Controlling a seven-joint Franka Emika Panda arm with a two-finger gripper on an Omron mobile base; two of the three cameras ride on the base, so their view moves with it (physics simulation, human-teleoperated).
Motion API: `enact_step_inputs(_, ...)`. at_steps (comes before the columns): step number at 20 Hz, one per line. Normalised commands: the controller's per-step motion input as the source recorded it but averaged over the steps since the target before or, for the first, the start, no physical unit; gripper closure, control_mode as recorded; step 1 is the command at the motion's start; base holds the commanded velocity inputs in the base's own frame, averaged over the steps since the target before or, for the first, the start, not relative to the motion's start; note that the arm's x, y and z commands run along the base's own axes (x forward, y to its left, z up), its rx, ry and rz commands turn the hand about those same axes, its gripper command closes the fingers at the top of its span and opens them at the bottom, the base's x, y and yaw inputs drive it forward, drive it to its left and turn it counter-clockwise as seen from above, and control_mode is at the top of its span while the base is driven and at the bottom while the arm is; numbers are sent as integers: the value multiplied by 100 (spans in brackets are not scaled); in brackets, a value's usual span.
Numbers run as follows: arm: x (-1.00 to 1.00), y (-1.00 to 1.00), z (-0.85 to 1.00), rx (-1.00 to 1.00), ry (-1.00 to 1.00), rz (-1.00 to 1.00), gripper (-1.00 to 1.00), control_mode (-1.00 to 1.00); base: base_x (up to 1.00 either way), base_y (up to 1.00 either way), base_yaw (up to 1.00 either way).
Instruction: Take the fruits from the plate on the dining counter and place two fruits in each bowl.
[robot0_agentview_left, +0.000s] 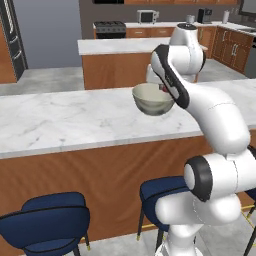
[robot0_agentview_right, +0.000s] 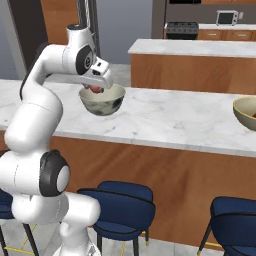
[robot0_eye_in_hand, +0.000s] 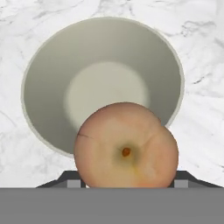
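My gripper (robot0_agentview_right: 95, 88) hangs just over the pale grey bowl (robot0_agentview_right: 102, 102) on the dining counter (robot0_agentview_right: 170, 117), shut on a reddish-brown apple-like fruit (robot0_agentview_right: 93, 89). In the hand view the fruit (robot0_eye_in_hand: 126, 146) sits between the two finger tips of the gripper (robot0_eye_in_hand: 127, 183), over the near rim of the bowl (robot0_eye_in_hand: 52, 78), whose inside holds nothing. From the left base view the arm hides most of the gripper (robot0_agentview_left: 164, 89) above the bowl (robot0_agentview_left: 152, 99). The beige bowl (robot0_agentview_right: 246, 113) stands at the right edge of the counter. The plate is out of view.
Blue stools (robot0_agentview_left: 47, 222) (robot0_agentview_right: 120, 205) stand along the wood-panel front of the counter (robot0_agentview_left: 60, 120). A shorter marble-topped island (robot0_agentview_left: 117, 57) lies behind it. Cabinets, a stove and a microwave (robot0_agentview_left: 147, 16) line the back wall.
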Motion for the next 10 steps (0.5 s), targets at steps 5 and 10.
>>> enact_step_inputs(5, 38, 0, -56, 0, 0, 0, 100, -100, 0, 0, 0)
enact_step_inputs(10, 27, 0, -19, 0, 0, 0, 100, -100, 0, 0, 0)
